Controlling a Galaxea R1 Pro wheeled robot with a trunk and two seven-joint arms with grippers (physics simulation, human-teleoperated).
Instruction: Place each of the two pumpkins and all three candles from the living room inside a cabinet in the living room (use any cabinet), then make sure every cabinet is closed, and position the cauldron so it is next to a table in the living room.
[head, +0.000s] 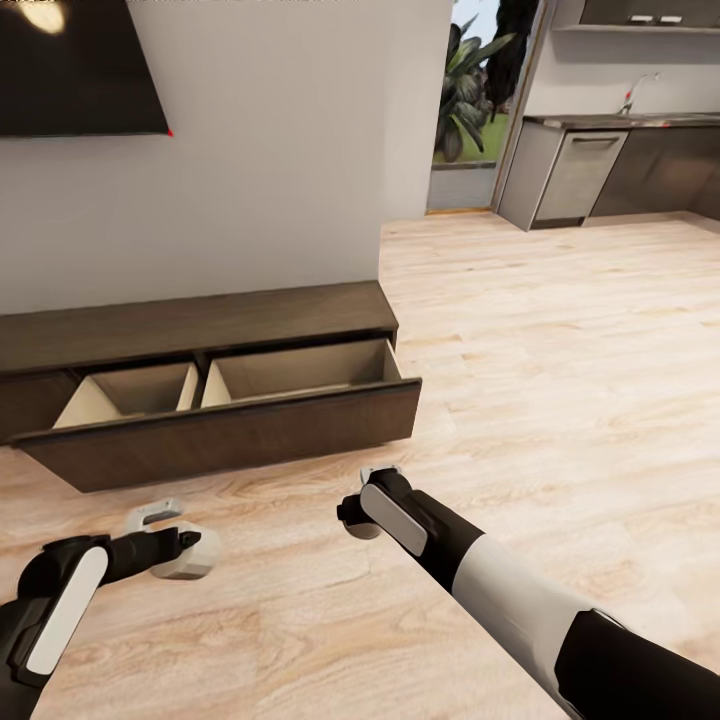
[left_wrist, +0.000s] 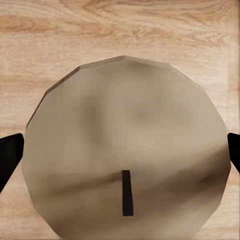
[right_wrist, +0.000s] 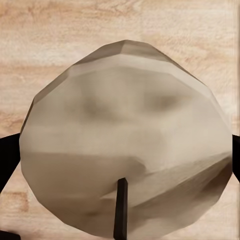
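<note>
The long dark-brown cabinet (head: 200, 325) stands against the wall with its front (head: 230, 432) pulled open, showing two pale wood compartments with nothing visible inside. My left gripper (head: 178, 548) hangs low over the plank floor in front of it, shut on a beige candle (head: 192, 560). In the left wrist view that candle (left_wrist: 125, 150) sits between the black fingertips (left_wrist: 9, 155). My right gripper (head: 358, 512) is shut on a second candle (head: 362, 528), which in the right wrist view is a beige candle (right_wrist: 125, 145) with a dark wick. Pumpkins, cauldron and table are out of view.
A black TV (head: 70, 65) hangs on the wall above the cabinet. Light plank floor (head: 560, 360) runs right toward grey kitchen units (head: 580, 175) and a doorway with a plant (head: 465, 90). The wall's corner ends just past the cabinet's right end.
</note>
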